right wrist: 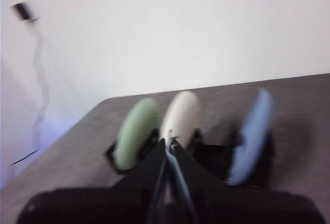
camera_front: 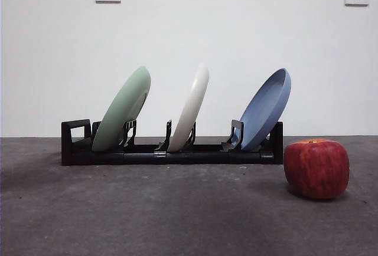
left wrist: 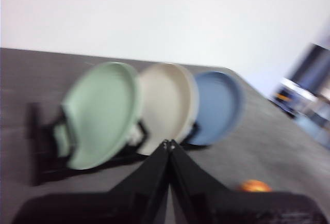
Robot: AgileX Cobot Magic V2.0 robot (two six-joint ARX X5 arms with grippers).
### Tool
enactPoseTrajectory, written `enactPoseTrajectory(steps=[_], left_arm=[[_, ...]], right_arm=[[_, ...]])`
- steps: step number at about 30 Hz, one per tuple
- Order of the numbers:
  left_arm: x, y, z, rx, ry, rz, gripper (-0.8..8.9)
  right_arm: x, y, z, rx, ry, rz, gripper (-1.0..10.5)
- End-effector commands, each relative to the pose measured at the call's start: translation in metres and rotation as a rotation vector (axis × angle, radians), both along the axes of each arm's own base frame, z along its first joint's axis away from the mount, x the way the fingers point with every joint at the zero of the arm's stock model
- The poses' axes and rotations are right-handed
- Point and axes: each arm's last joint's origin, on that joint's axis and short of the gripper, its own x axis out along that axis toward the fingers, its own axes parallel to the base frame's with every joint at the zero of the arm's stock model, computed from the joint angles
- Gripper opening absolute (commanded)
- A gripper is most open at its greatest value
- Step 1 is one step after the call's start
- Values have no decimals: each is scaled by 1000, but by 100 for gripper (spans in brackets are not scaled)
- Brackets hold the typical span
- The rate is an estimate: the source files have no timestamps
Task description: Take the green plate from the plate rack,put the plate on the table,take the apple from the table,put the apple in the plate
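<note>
Green plate [camera_front: 122, 110]: one, tilted in leftmost slot of plate rack [camera_front: 77, 144], lower edge visible in rack. Three plates total: cream plate [camera_front: 190, 107] middle, blue plate [camera_front: 267, 110] right. One apple [camera_front: 316, 168] on surface [camera_front: 147, 215], right of rack, apart. Near surface open. Wrist views blurred; left gripper [left wrist: 169, 144] and right gripper [right wrist: 169, 142] jaws pressed together, holding nothing.

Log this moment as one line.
green plate: in plate rack | apple: on table | left gripper: shut | right gripper: shut
</note>
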Motion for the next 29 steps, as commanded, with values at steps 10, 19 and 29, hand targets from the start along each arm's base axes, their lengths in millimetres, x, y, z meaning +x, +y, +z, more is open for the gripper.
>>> enactPoseTrajectory(steps=[10, 19, 29], left_arm=[[58, -11, 77, 56, 146, -245, -3], [96, -29, 94, 127, 212, -248, 454], [137, -57, 79, 286, 285, -116, 453]], right_arm=[[60, 9, 76, -64, 258, 231, 2], [109, 40, 72, -257, 513, 205, 428], [135, 70, 64, -354, 546, 197, 599]])
